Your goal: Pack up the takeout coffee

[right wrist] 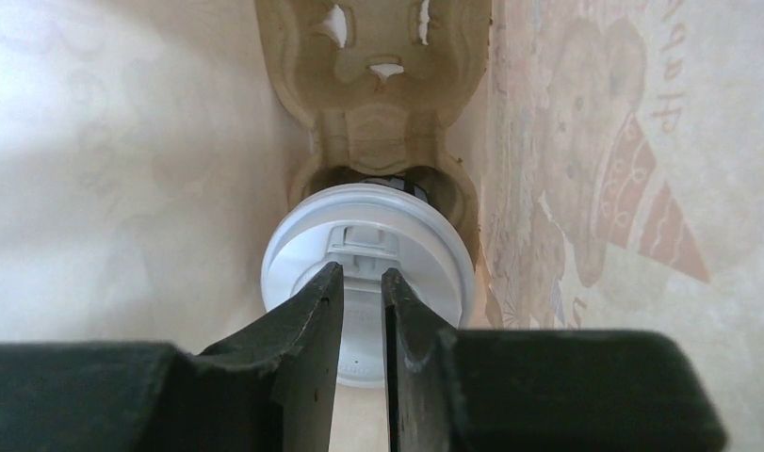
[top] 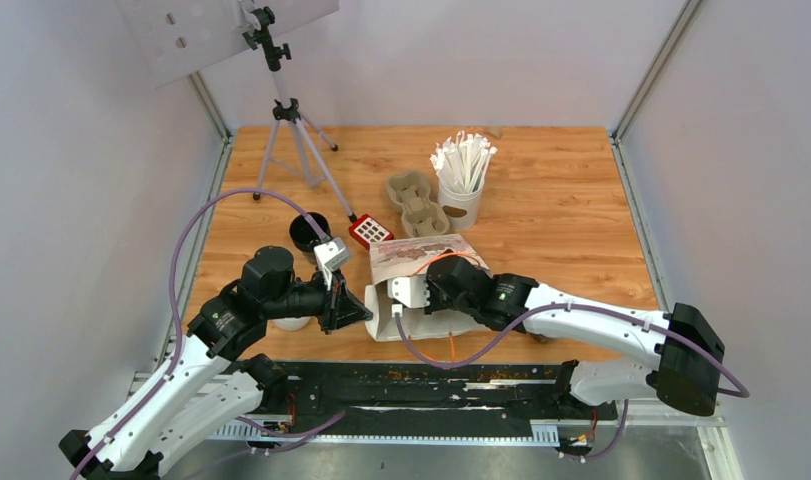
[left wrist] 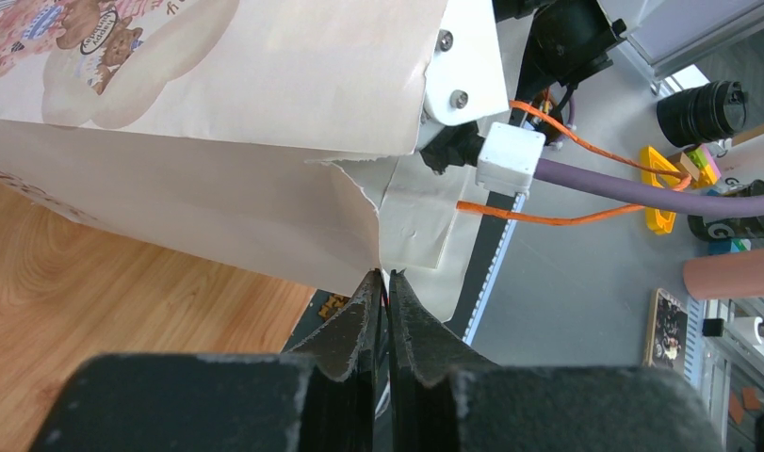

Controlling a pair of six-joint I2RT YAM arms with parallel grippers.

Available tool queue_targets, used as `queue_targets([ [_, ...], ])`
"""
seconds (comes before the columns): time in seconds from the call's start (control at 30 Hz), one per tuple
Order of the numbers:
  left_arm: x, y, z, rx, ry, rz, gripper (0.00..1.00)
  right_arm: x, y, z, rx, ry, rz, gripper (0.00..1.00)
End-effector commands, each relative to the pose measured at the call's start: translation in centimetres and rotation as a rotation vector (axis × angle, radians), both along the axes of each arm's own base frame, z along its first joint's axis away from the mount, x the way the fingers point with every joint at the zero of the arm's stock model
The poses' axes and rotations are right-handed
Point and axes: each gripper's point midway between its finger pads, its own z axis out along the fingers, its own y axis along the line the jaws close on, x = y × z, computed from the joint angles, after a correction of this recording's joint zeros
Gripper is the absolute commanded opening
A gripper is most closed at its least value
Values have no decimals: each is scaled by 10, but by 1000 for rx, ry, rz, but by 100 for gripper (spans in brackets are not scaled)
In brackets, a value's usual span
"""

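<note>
The right end effector (right wrist: 362, 275) is nearly closed, with nothing clearly between its tips, just in front of a white-lidded coffee cup (right wrist: 368, 221). The cup sits in a pulp tray (right wrist: 378, 75) inside the paper bag (right wrist: 123, 188). It looks light, crushable and prone to spilling, so the stiff rim is the best place to grip it. The left end effector (left wrist: 384, 281) pinches the bag's edge.

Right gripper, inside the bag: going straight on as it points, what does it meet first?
The right gripper would meet the coffee cup's white lid, seated in the pulp tray; depth is unclear, and it may already touch.
</note>
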Motion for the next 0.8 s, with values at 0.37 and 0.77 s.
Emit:
queue_targets([
  [0.37, -2, -4, 16, -40, -31, -26, 13, 24, -4, -8, 49, -37, -101, 22],
  [0.77, -2, -3, 18, -45, -32, -22, 13, 30, -14, -10, 39, -62, -144, 21],
])
